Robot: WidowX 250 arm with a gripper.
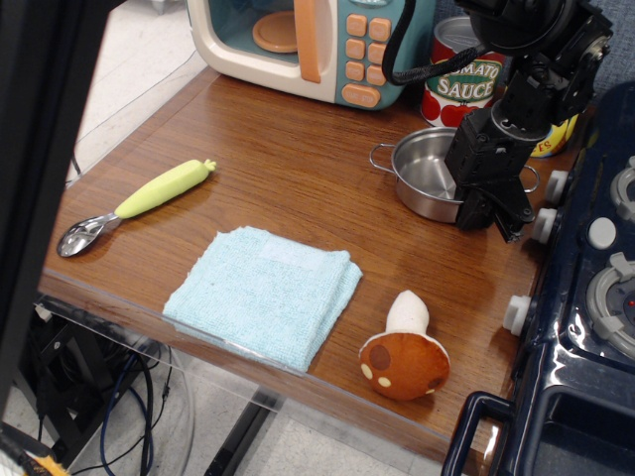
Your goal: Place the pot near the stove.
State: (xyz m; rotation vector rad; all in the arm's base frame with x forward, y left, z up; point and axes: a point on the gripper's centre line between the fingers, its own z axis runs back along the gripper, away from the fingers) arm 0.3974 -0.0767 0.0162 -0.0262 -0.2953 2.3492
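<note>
The small shiny steel pot rests on the wooden table, just left of the dark navy stove with its white knobs. One wire loop handle points left. My black gripper comes down from the upper right and sits on the pot's right rim, closed on it. The arm hides the pot's right side and part of its right handle.
A teal-and-cream toy microwave stands at the back, with a tomato sauce can and a partly hidden yellow can behind the pot. A green-handled scoop, a folded blue cloth and a toy mushroom lie nearer the front edge.
</note>
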